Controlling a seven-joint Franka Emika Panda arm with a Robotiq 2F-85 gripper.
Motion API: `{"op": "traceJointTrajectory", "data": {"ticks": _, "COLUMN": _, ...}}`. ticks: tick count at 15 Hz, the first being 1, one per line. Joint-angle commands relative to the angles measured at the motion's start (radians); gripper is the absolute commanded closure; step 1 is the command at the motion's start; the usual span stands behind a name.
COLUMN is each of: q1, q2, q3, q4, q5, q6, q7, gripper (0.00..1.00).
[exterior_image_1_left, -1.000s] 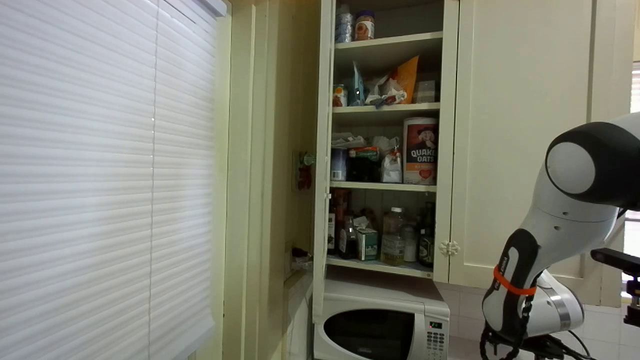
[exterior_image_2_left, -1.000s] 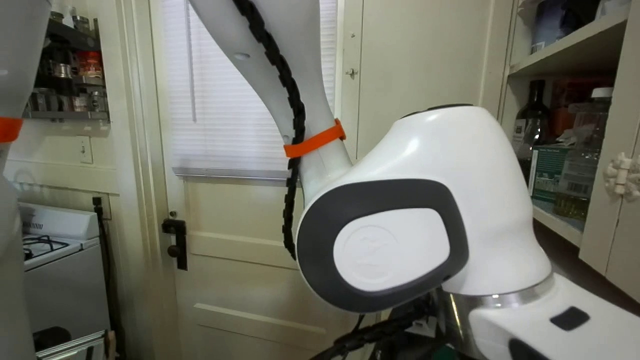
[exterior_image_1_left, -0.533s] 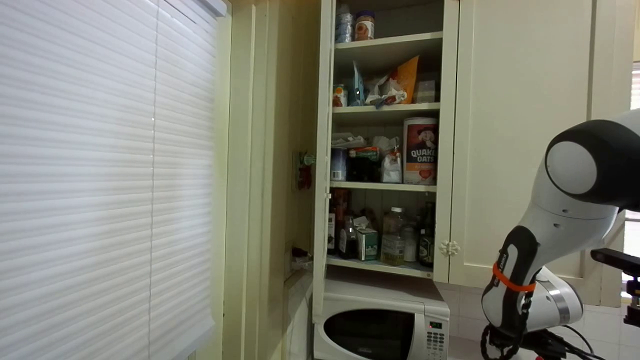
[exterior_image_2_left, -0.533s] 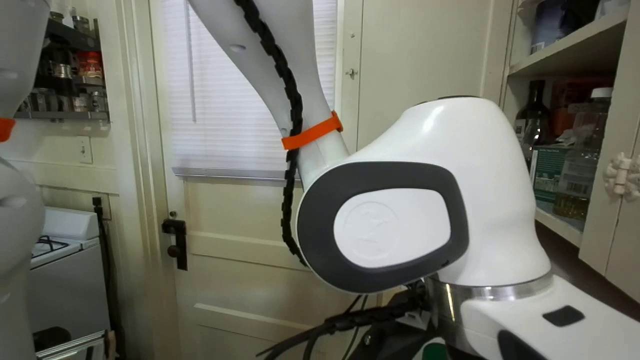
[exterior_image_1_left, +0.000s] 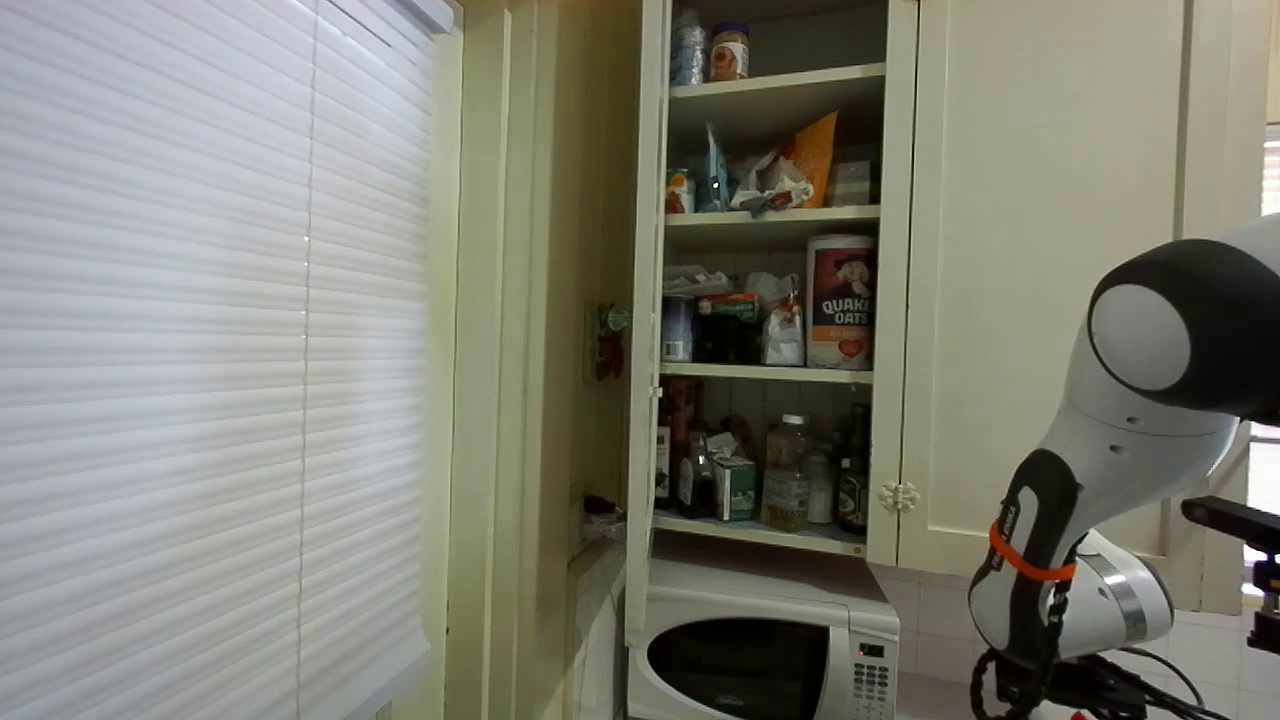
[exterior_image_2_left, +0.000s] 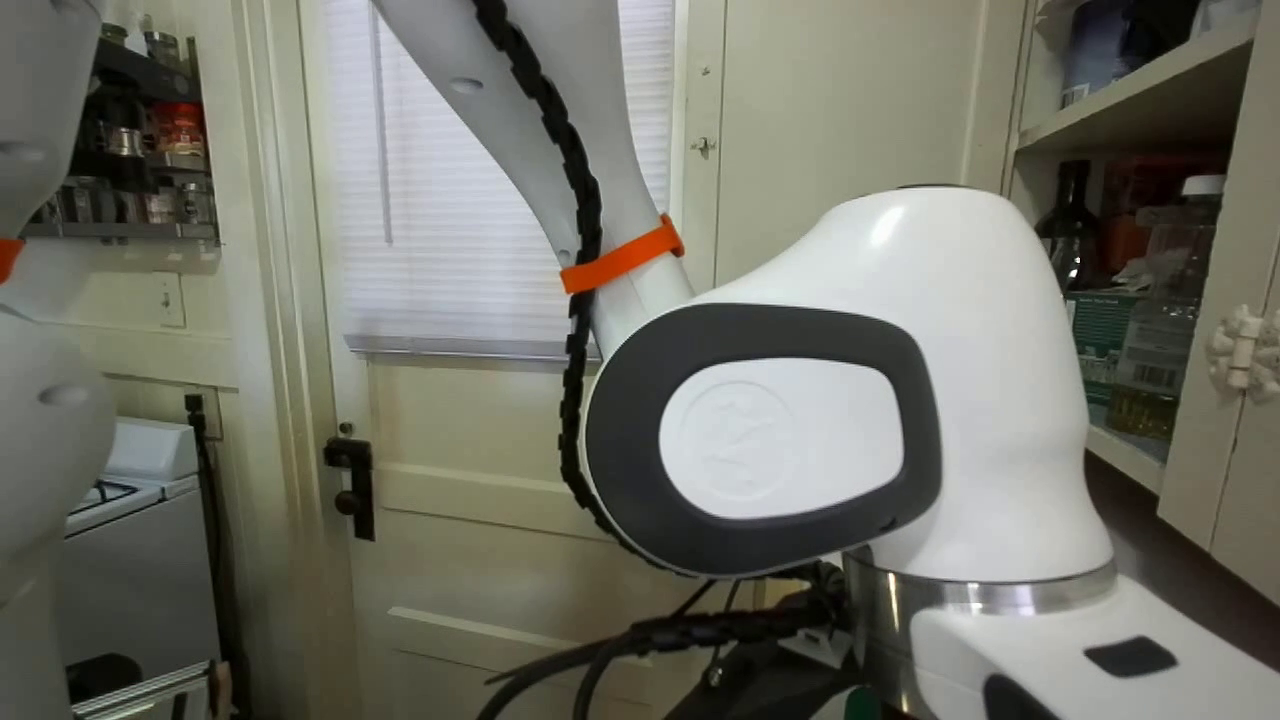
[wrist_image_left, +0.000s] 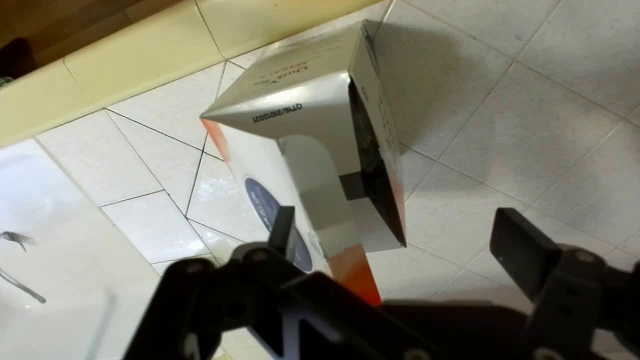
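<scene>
In the wrist view my gripper (wrist_image_left: 400, 232) is open, its two black fingers wide apart with nothing held between them. The nearest thing is a cardboard box (wrist_image_left: 320, 107), white and grey with orange parts and a dark blue oval label. Its end is partly open with a dark gap, and a flap with an orange end sticks out toward my gripper. The left finger overlaps the label side in the picture; I cannot tell whether it touches. The right finger is apart from the box, over pale tiles. The fingers do not show in either exterior view.
The box stands on a tiled counter (wrist_image_left: 480, 125) with a yellow edge (wrist_image_left: 150, 55). A glossy white basin-like surface (wrist_image_left: 65, 280) lies at left. An open cupboard (exterior_image_1_left: 770, 375) with several food packages stands above a microwave (exterior_image_1_left: 760, 650). A stove (exterior_image_2_left: 140, 570) is beyond the arm.
The arm has shifted slightly. In an exterior view its large rounded joint has risen, and more black cable shows below it. The cupboard and its contents look unchanged.
</scene>
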Motion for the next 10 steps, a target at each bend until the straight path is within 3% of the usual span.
{"op": "traceJointTrajectory", "data": {"ticks": 1, "q1": 0.025, "q2": 0.022, "q3": -0.028, "q4": -0.005, "q5": -0.007, "q6": -0.034, "q7": 0.020, "gripper": 0.00}}
{"op": "traceJointTrajectory", "data": {"ticks": 10, "q1": -0.057, "q2": 0.031, "q3": 0.073, "q4": -0.003, "q5": 0.021, "q6": -0.009, "q7": -0.013, "gripper": 0.00}}
